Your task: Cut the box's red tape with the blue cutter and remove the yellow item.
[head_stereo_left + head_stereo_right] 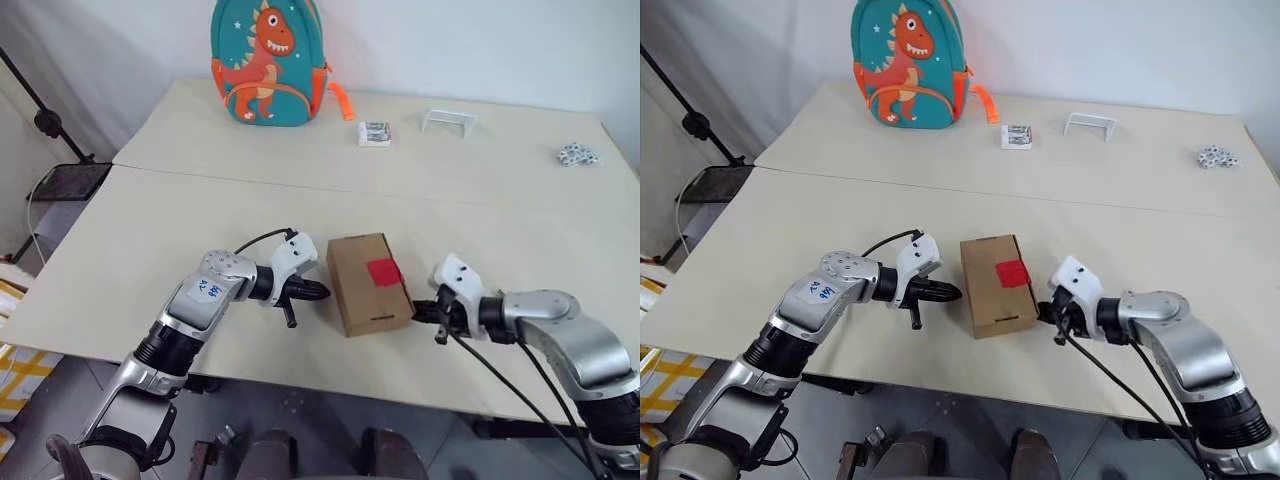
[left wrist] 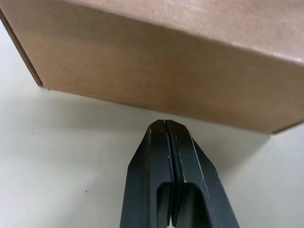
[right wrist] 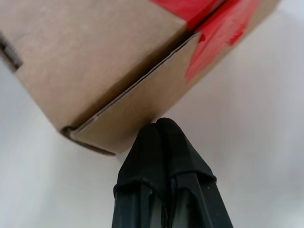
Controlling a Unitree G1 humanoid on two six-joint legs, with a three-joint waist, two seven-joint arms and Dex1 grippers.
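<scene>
two grippers flank the box (image 1: 368, 283), one at each side, near the table's front edge. the left gripper (image 1: 318, 290) has its fingers pressed together, holding nothing, tips just beside the box's left wall; in the left wrist view the tips (image 2: 164, 126) sit right at the bottom of that wall. the right gripper (image 1: 420, 311) is likewise closed and empty, its tips at the box's near right corner, close below the red tape (image 1: 384, 271), which wraps from the top over the right edge. the box lies flat on a pale beige table (image 1: 150, 240) before a white wall. well behind it stand a teal dinosaur backpack (image 1: 267, 62), a small white packet (image 1: 374, 133), a white bracket (image 1: 448, 121) and some small white pieces (image 1: 577, 154). nothing lies between fingers and box.
</scene>
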